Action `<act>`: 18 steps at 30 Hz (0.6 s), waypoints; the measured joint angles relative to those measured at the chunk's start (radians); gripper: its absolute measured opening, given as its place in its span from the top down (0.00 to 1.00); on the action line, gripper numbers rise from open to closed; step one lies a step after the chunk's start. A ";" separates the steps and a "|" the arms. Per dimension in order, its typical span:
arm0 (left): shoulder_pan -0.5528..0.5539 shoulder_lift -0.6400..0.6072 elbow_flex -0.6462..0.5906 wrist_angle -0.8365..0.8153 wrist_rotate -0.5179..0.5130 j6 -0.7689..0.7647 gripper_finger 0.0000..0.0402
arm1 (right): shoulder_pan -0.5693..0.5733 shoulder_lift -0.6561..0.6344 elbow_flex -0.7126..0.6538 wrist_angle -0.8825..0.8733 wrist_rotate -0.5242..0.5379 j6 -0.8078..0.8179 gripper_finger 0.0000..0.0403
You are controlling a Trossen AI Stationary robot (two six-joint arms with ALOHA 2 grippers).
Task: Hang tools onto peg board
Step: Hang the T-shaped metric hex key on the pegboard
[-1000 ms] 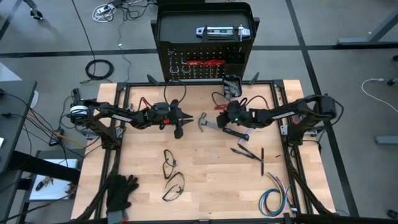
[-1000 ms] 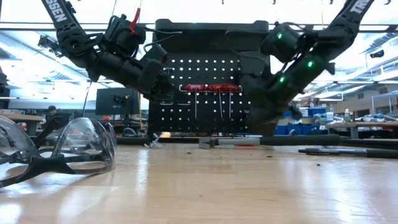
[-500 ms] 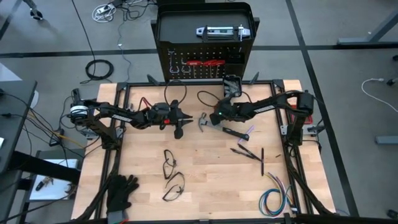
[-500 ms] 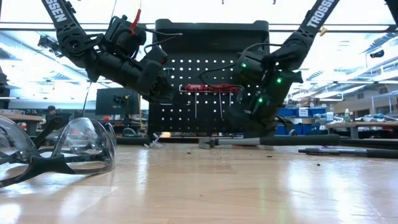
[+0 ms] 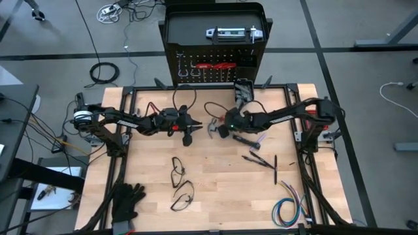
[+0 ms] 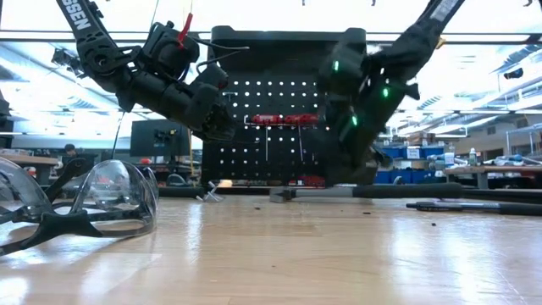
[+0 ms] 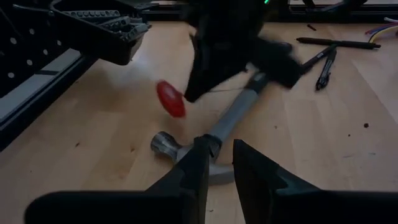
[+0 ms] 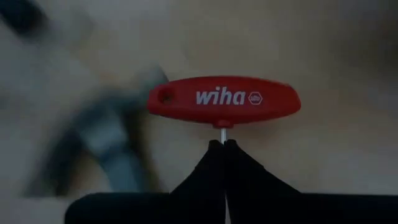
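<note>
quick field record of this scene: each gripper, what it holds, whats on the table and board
right gripper: shut on red T-handle driver, over hammer
left gripper: narrow gap between fingers, holds nothing, facing the hammer head
peg board: upright, red-handled tools hanging
table: safety glasses, black gloves, wire bundle

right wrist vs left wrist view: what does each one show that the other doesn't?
Right wrist only: the right pincer shut on the thin shaft of a red T-handle driver, its brand lettering readable. Left wrist only: the left pincer, the whole hammer on the table, pens, the peg board. Both: the driver's red handle and the hammer.
</note>
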 joint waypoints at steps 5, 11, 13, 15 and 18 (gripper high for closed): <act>0.000 0.000 0.000 0.002 0.060 -0.005 0.82 | 0.035 -0.008 0.002 0.183 0.105 -0.087 0.99; 0.001 0.000 0.000 0.001 0.049 -0.005 0.82 | 0.024 -0.005 0.002 0.447 0.228 -0.222 1.00; 0.002 -0.003 0.000 0.000 0.006 -0.007 0.82 | 0.010 -0.005 0.002 0.528 0.263 -0.280 1.00; 0.016 -0.033 -0.005 -0.006 -0.061 -0.029 0.83 | -0.008 -0.005 0.002 0.596 0.285 -0.319 1.00; 0.065 -0.096 -0.021 0.025 -0.097 -0.040 0.85 | -0.035 -0.005 0.004 0.659 0.302 -0.332 1.00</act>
